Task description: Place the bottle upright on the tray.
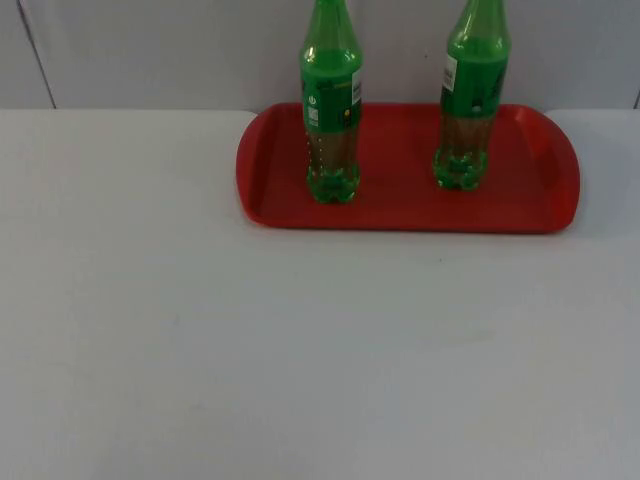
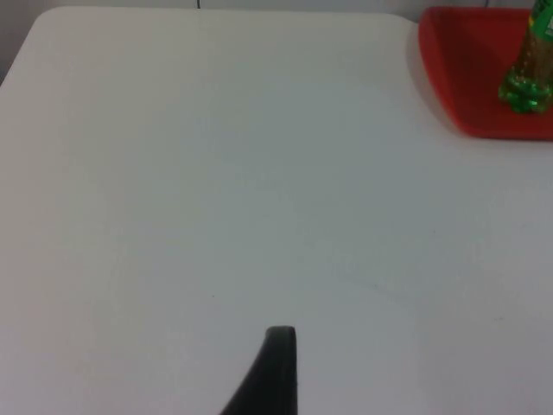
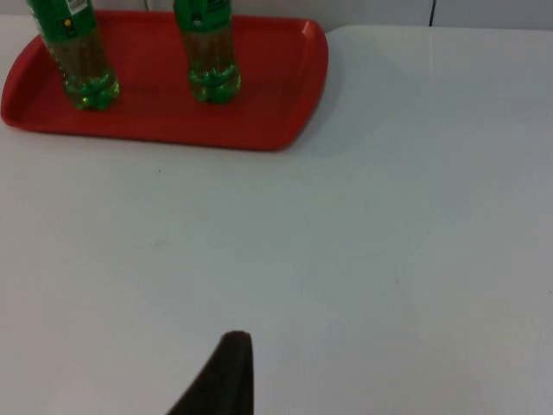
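Two green bottles stand upright on the red tray (image 1: 400, 215) at the back of the table: the left bottle (image 1: 331, 110) and the right bottle (image 1: 471, 100). Both have green labels and clear lower halves. In the right wrist view the tray (image 3: 259, 104) carries the left bottle (image 3: 76, 52) and the right bottle (image 3: 207, 47). My right gripper (image 3: 226, 376) hovers over bare table well in front of the tray. The left wrist view catches the tray's left end (image 2: 458, 86) and the left bottle's base (image 2: 524, 86). My left gripper (image 2: 275, 372) waits over bare table, far from the tray.
The white table (image 1: 300, 350) stretches wide in front of the tray. A grey partition wall (image 1: 150, 50) closes the table's back edge just behind the tray.
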You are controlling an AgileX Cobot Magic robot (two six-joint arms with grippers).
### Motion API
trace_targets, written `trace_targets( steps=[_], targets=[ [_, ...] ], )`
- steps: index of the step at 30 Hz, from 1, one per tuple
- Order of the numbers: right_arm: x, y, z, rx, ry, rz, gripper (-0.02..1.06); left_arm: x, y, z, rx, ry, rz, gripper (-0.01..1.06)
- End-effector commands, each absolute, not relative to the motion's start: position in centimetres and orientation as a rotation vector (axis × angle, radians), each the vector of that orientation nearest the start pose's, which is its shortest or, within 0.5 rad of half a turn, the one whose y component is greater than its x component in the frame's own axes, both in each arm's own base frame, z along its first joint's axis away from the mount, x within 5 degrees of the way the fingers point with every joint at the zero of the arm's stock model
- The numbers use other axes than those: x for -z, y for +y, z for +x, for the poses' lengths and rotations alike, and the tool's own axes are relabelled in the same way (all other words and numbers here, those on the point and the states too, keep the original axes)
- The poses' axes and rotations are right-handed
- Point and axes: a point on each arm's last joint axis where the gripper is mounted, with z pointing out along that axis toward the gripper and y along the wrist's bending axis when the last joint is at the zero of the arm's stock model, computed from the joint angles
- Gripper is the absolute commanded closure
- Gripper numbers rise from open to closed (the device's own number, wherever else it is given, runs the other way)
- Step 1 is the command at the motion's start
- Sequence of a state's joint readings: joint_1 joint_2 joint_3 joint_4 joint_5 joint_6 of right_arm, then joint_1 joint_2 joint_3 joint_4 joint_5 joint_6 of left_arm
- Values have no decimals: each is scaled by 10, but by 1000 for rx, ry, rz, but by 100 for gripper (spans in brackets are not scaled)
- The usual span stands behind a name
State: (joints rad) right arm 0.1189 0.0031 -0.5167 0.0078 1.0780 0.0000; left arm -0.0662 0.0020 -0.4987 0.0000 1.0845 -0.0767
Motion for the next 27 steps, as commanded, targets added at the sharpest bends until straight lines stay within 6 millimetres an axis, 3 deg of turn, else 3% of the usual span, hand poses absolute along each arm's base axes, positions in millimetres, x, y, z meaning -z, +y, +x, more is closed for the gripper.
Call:
trace_targets(
  steps=[1,27],
  targets=[
    [-280,0,-7,-74,2045,-124,-1,-275,-1,-5,107,2065,-7,20],
    [-280,0,-7,-79,2043,-124,-1,-275,-1,-5,105,2065,-12,20]
  ],
)
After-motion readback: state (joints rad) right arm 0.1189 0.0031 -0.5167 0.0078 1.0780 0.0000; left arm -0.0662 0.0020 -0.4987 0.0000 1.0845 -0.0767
